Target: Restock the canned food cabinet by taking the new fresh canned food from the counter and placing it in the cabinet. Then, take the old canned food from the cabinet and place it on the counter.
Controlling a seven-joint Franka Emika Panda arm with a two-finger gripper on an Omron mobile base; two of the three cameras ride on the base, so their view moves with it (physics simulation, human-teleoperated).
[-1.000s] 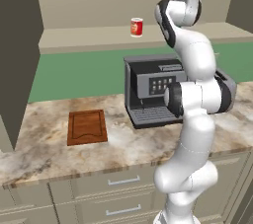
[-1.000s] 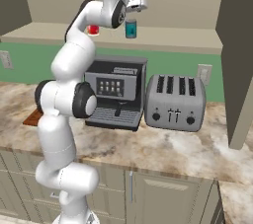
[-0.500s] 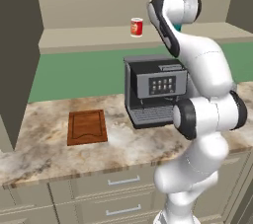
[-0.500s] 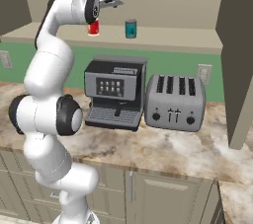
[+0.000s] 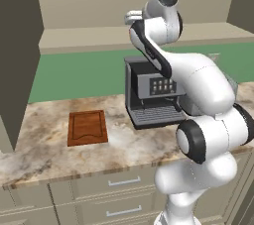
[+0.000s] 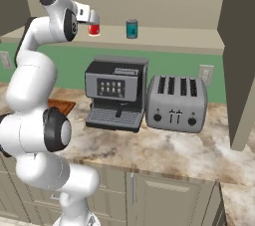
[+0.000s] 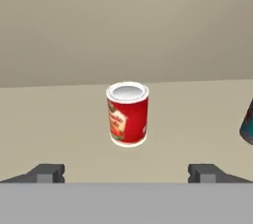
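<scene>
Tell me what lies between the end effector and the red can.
Nothing: in the hand view, only bare beige cabinet shelf separates the open end effector from the upright red can.

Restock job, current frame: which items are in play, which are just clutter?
In play: teal can and red can, both upright on the cabinet shelf; counter; gripper, open, facing the red can.

Clutter: coffee machine, toaster, cutting board.
</scene>
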